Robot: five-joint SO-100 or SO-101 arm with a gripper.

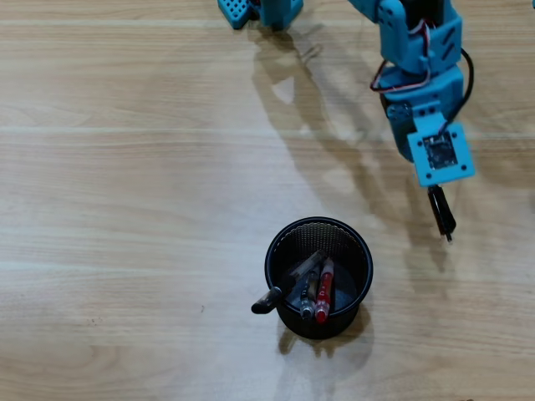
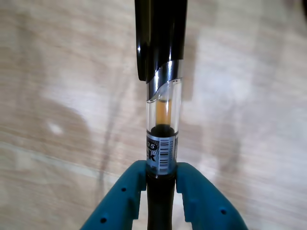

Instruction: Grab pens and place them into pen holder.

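My blue gripper (image 2: 161, 168) is shut on a black and clear pen (image 2: 162, 96), which sticks straight out ahead of the fingers in the wrist view. From overhead, this pen (image 1: 441, 214) hangs below the gripper (image 1: 436, 194), above the table to the upper right of the pen holder (image 1: 359, 251). The holder is a round black mesh cup standing at lower centre. Inside it lean three pens: a red one (image 1: 324, 288), a grey and clear one (image 1: 309, 294), and a clear one with a black cap (image 1: 276, 294) that pokes out over the left rim.
The arm's blue base (image 1: 259, 12) sits at the top edge of the light wooden table (image 1: 125, 209). A black cable (image 1: 465, 79) loops beside the wrist.
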